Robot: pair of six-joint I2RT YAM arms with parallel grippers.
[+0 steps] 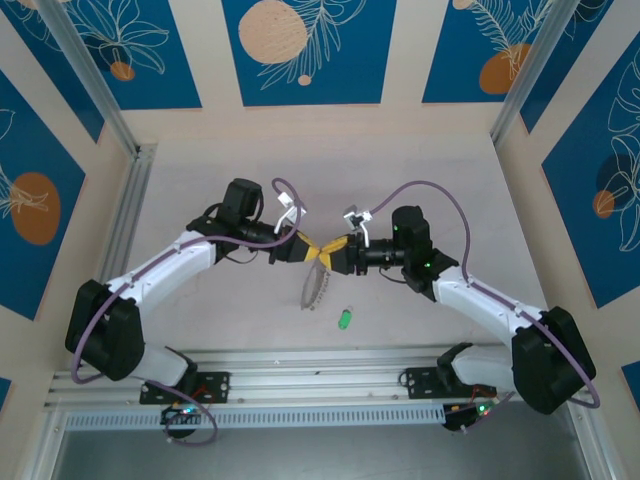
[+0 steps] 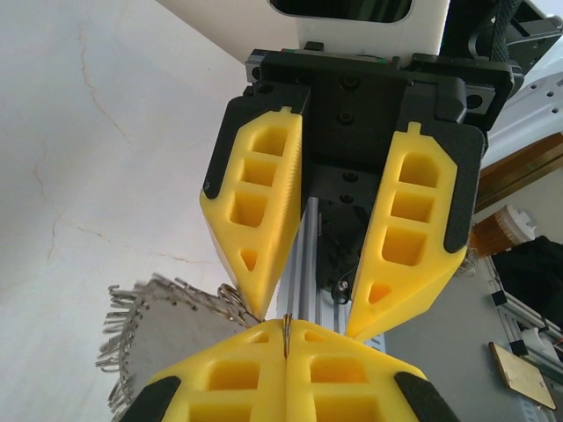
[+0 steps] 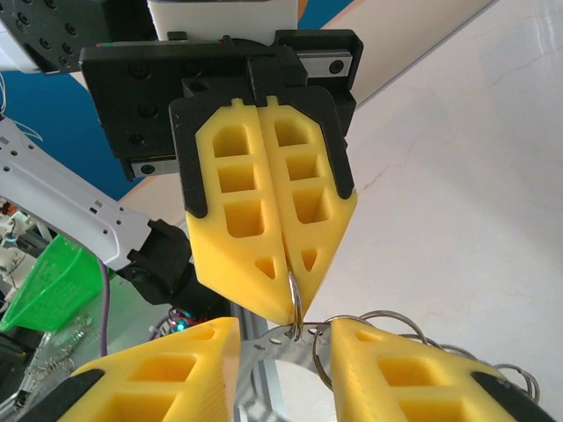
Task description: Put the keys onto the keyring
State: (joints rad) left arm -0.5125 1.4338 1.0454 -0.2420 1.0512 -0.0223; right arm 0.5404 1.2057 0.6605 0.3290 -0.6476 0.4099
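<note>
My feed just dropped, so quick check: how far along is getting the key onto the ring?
Done: the left pincer is shut on the keyring. In hand: the right pincer is open, its fingers either side of the left's tip. Left: the green key lies loose on the table, neither gripped nor threaded.

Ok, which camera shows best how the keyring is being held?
The right wrist view: the left gripper is shut on a ring of the keyring, plain at its tip. The left wrist view shows that ring edge-on, plus the fringed band; top external shows the loop small, hanging below.
</note>
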